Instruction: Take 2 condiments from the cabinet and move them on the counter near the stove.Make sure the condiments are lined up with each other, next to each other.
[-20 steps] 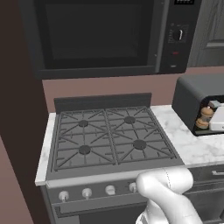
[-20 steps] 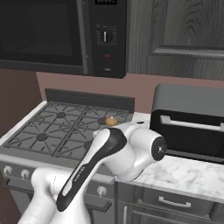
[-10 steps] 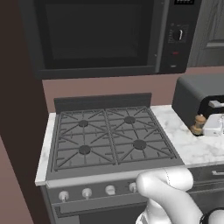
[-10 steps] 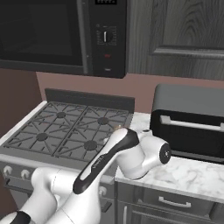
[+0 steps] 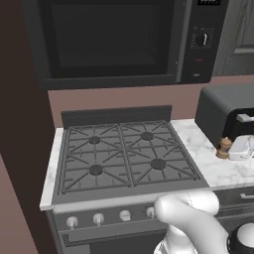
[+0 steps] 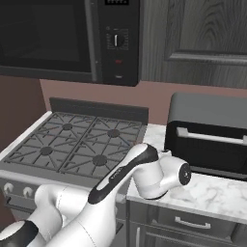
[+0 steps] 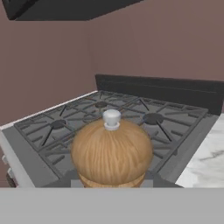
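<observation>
Beside stove (image 5: pixel 124 158), on counter (image 5: pixel 218 171): fingers (image 5: pixel 237 149) clamped on pepper mill (image 7: pixel 112 151), upright.

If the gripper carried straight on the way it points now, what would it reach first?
The gripper is shut on the pepper mill and points across the stove. Beyond the mill, probably the stove's grates, then its dark back panel; depth is unclear.

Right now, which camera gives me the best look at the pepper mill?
The hand view: the pepper mill sits close and centred, its round wooden top and pale knob plain against the stove. The left base view shows it small on the counter by the gripper. In the right base view the arm covers it.
</observation>
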